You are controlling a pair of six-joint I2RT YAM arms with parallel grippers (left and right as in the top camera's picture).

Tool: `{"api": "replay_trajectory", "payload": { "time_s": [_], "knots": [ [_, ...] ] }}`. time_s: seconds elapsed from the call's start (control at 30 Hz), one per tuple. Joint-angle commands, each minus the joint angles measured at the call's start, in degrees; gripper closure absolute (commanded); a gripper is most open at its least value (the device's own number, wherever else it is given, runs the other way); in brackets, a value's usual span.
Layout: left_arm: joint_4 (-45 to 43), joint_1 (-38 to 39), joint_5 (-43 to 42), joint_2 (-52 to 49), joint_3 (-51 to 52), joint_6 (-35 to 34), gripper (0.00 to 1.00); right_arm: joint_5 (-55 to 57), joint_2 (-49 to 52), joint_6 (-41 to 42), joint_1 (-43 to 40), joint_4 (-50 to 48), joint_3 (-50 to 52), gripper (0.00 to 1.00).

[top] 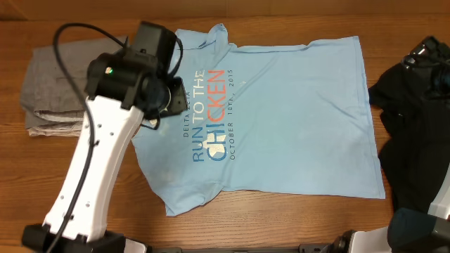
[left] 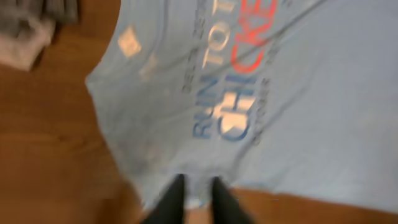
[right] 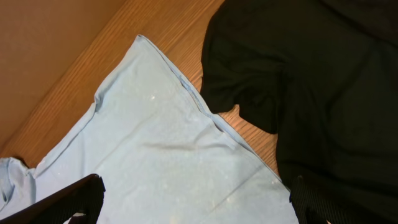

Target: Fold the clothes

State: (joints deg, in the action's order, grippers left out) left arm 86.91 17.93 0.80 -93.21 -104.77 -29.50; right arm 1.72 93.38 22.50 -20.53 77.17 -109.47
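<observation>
Left claw (left: 197, 198) was nearly shut above the tee, empty, right claw (right: 196, 208) wide open

Tee lay flat, long axis running from the left claw across to the right one, collar end at the left, hem at the right. Black garment (right: 323, 74) sat bunched just ahead of the right claw.

Light blue T-shirt (right: 155, 155) edge beside black garment (right: 323, 93) — right gripper (right: 196, 205) spread wide above

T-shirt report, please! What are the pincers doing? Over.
Left pincer nearly shut, holding nothing. Right pincer open, holding nothing. T-shirt flat, print up, unfolded. Black garment beside its hem.
</observation>
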Motion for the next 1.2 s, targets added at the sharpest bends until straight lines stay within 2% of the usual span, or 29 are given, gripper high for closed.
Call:
{"api": "replay_trajectory", "payload": {
  "time_s": [0.0,0.1,0.23,0.4,0.63,0.77,0.83,0.93,1.07,1.17],
  "knots": [
    [4.3,1.0,-2.4,-1.4,1.0,-0.3,0.96,0.1,-0.6,0.4,0.2,-0.1,-0.4,0.00],
    [7.2,5.3,-0.2,0.7,3.0,-1.4,0.96,0.1,-0.6,0.4,0.2,-0.1,-0.4,0.00],
    [8.0,15.1,5.0,8.2,9.9,-12.8,0.96,0.1,-0.6,0.4,0.2,-0.1,-0.4,0.00],
    [7.1,23.1,3.6,15.0,22.8,-21.6,0.96,0.1,-0.6,0.4,0.2,-0.1,-0.4,0.00],
    [-1.2,24.1,-5.4,17.1,40.9,-20.4,0.96,0.1,-0.6,0.4,0.2,-0.1,-0.4,0.00],
    [-5.9,24.1,-6.6,17.1,48.7,-19.3,0.96,0.1,-0.6,0.4,0.2,-0.1,-0.4,0.00],
    [-8.1,24.1,-6.1,17.1,51.4,-16.6,0.96,0.1,-0.6,0.4,0.2,-0.1,-0.4,0.00],
    [-13.0,24.1,-6.1,17.1,54.8,-12.7,0.87,0.1,-0.6,0.5,0.2,-0.1,-0.4,0.00],
    [-19.4,24.1,-5.7,17.1,59.2,-7.5,0.63,0.1,-0.6,0.4,0.2,-0.1,-0.4,0.00],
    [-25.7,24.1,-4.0,17.1,64.2,-4.2,0.51,0.1,-0.6,0.4,0.2,-0.1,-0.4,0.00]
  ]
}}
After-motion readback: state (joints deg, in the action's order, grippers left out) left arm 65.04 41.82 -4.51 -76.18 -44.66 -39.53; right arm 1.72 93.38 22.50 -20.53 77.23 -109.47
